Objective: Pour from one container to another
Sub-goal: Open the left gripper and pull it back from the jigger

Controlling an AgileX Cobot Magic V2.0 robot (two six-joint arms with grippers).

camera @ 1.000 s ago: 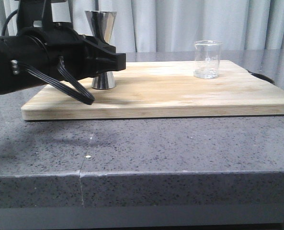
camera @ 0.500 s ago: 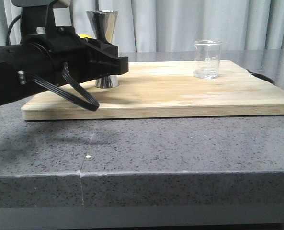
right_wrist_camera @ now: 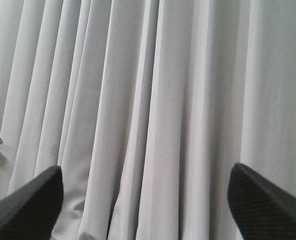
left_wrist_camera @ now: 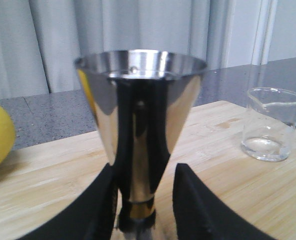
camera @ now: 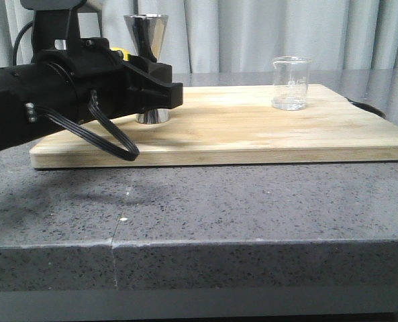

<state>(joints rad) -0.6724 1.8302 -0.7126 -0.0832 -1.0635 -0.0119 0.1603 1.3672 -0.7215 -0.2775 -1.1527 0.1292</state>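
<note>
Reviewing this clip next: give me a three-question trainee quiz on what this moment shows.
1. True or false: the jigger lies tipped over on the cutting board.
2. Which gripper brackets the jigger's waist: A) left gripper, B) right gripper?
3. Fill in: seen from the front, the beaker stands to the jigger's ____.

Key:
1. False; it stands upright.
2. A; the right gripper is open, facing only the curtain.
3. Right, well apart from it.
</note>
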